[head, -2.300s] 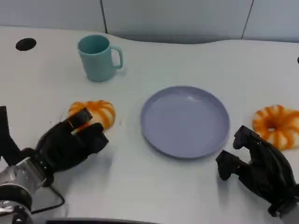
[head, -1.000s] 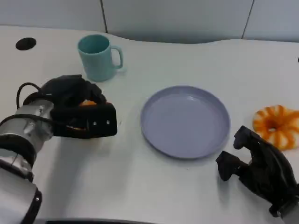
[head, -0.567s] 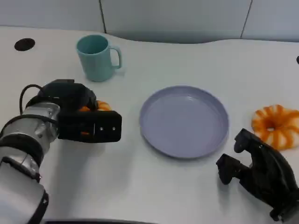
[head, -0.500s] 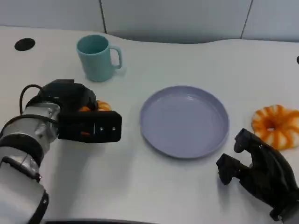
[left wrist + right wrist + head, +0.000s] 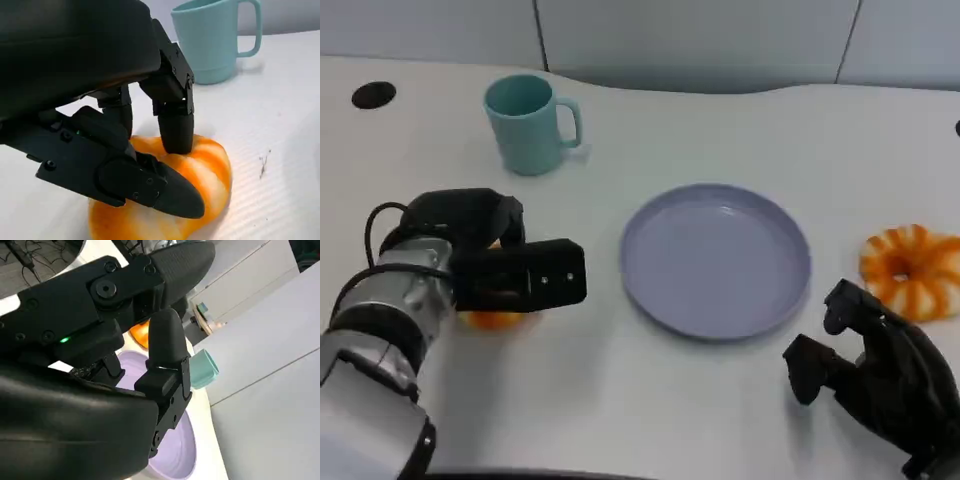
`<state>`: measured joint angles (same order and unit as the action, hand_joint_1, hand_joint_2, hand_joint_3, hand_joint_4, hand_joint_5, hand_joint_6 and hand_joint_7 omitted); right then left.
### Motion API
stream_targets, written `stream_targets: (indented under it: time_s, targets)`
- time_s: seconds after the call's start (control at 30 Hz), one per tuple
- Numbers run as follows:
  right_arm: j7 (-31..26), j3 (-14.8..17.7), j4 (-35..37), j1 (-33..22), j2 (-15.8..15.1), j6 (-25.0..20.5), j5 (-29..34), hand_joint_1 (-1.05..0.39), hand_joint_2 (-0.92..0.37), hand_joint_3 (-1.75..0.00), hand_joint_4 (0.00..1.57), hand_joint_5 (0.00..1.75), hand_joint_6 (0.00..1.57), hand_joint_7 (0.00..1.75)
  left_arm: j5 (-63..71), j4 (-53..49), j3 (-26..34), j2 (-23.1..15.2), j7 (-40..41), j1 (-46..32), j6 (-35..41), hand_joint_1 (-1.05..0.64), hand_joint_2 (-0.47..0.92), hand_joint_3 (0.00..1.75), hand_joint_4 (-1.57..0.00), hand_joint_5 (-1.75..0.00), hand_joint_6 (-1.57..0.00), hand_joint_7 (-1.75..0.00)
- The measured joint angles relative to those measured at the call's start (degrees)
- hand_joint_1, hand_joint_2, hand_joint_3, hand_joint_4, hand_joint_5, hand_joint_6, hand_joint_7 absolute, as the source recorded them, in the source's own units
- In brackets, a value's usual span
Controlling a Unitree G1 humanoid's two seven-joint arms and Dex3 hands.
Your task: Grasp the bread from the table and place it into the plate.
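White worktop (image 5: 650, 410) runs back to a pale panelled wall, and from the head view you have the left hand (image 5: 500, 265) down over the bread (image 5: 492, 320) near the worktop's left edge; just an orange sliver of the bread shows under the hand. The plate (image 5: 716, 258) sits mid-worktop, to the right of that hand and apart from it, so the carry, as I judge it, runs rightward across bare worktop. A teal mug (image 5: 527, 123) stands behind the hand toward the back edge, clear of that path. A second bread ring (image 5: 910, 268) lies by the right edge, just behind the right hand (image 5: 875, 375), which hovers near the front right corner with fingers curled in and nothing in them. Your left hand is the one on the task; the right is nearer the plate but holds nothing.

From the left wrist view, the left hand's fingers (image 5: 175, 125) press down on the top of the bread (image 5: 200, 175) while the thumb side lies across its near face, so the hand is closing around the loaf. The bread sits on the worktop as far as you can tell; whether it has lifted, you cannot tell. The mug (image 5: 217, 40) stands beyond it.

From the right wrist view, the right hand (image 5: 150, 355) is curled on nothing, with the plate (image 5: 175, 450) and mug (image 5: 202, 367) past its fingers, and a bit of orange bread (image 5: 140, 335) between them.

No brand, label or writing can be read in any view.
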<state>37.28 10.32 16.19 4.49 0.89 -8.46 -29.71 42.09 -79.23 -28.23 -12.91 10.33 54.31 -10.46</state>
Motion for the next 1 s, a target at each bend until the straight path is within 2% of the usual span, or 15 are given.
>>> stream_targets:
  time_s: [0.03, 0.1, 0.23, 0.33, 0.4, 0.47, 0.53, 0.73, 1.0]
  targets:
    - [0.0, 0.0, -0.4, -0.3, 0.1, -0.2, 0.0, -0.42, -0.87, -0.01, 0.89, 1.75, 0.66, 1.75, 0.4, 0.0, -0.4, 0.0, 0.4, 0.0, 0.0, -0.72, 0.92, 0.05, -0.71, -1.75, -0.42, -1.64]
    - [0.0, -0.1, -1.2, -0.8, 0.1, -0.7, -0.3, -0.42, -0.87, -0.01, 0.89, 1.75, 0.66, 1.75, 0.8, 0.0, -1.0, 0.1, 1.0, 0.0, 0.0, -0.70, 0.92, 0.06, -0.73, -1.75, -0.44, -1.72]
    - [0.0, -0.1, -2.0, -1.2, 0.1, -1.0, -0.5, -0.42, -0.87, 0.00, 0.89, 1.75, 0.66, 1.75, 0.9, 0.0, -1.1, 0.2, 1.6, -0.1, -0.4, -0.70, 0.92, 0.07, -0.73, -1.75, -0.45, -1.75]
    - [0.0, -0.1, -2.1, -1.3, 0.1, -1.0, -0.6, -0.42, -0.87, 0.00, 0.89, 1.75, 0.66, 1.75, 0.7, 0.0, -0.9, 0.2, 1.6, -0.1, -0.6, -0.54, 0.92, 0.09, -0.70, -1.75, -0.41, -1.75]
    - [0.0, -0.1, -2.2, -1.4, 0.2, -1.0, -0.9, -0.42, -0.87, -0.01, 0.89, 1.75, 0.66, 1.75, 0.0, 0.0, -0.3, 0.2, 1.5, -0.3, -1.4, -0.52, 0.92, 0.09, -0.70, -1.75, -0.41, -1.75]
    - [0.0, -0.1, -2.3, -1.5, 0.2, -1.0, -1.0, -0.42, -0.88, -0.01, 0.89, 1.75, 0.66, 1.75, -0.6, 0.0, 0.3, 0.2, 1.4, -0.4, -1.9, -0.47, 0.92, 0.11, -0.53, -1.75, -0.28, -1.66]
    - [0.0, -0.2, -2.3, -1.5, 0.2, -1.0, -1.1, -0.42, -0.87, -0.01, 0.89, 1.75, 0.66, 1.75, -2.1, 0.0, 1.6, 0.2, 1.1, -0.5, -2.7, -0.44, 0.92, 0.12, -0.48, -1.75, -0.24, -1.72]
    - [-0.2, -0.6, -2.9, -1.7, 0.2, -1.1, -1.1, -0.41, -0.88, 0.00, 0.90, 1.75, 0.67, 1.75, -4.1, 0.0, 3.7, 0.1, 0.5, -0.7, -4.6, -0.42, 0.92, 0.17, -0.61, -1.75, -0.37, -1.73]
    - [-0.2, -0.6, -2.9, -1.7, 0.2, -1.1, -1.2, -0.41, -0.87, 0.00, 0.89, 1.75, 0.67, 1.75, -5.3, 0.0, 5.7, 0.1, 1.1, -0.7, -6.8, -0.41, 0.92, 0.15, -0.63, -1.75, -0.39, -1.70]
